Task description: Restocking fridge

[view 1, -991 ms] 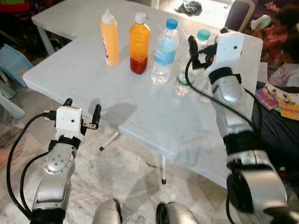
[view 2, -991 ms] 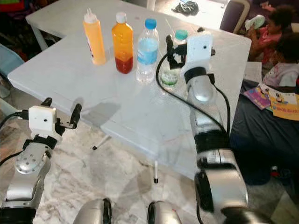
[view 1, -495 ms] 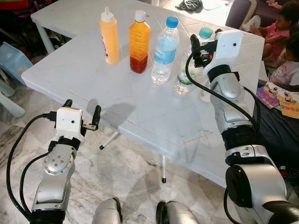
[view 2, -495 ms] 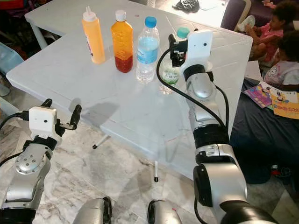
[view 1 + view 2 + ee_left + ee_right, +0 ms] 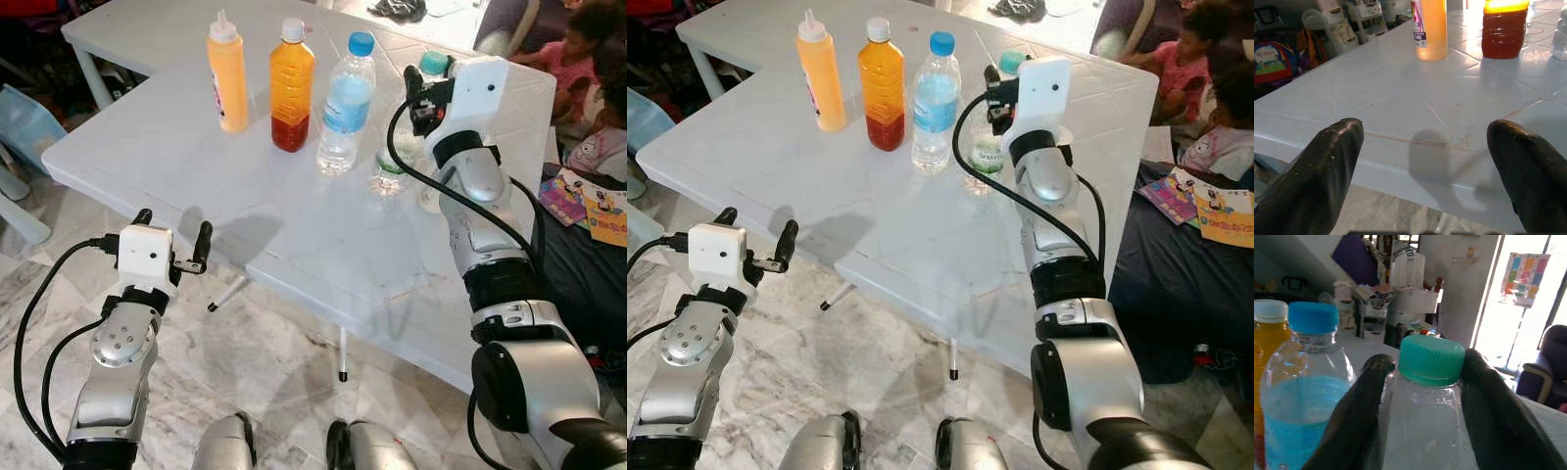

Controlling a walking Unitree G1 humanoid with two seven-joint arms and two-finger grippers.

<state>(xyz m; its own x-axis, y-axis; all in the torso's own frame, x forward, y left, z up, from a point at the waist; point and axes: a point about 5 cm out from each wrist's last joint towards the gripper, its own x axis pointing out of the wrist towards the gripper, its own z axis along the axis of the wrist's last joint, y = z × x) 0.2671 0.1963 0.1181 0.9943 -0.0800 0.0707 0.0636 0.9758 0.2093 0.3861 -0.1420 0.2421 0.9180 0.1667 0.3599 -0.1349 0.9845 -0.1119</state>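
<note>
Straddling green-capped bottle [image 5: 1427, 421]: right gripper [image 5: 1425, 382]

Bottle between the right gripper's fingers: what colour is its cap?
Teal cap, clearest in the right wrist view.

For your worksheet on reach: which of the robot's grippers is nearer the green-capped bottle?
Right. The right gripper straddles the green-capped bottle; the left gripper hovers off the table's near edge.
</note>
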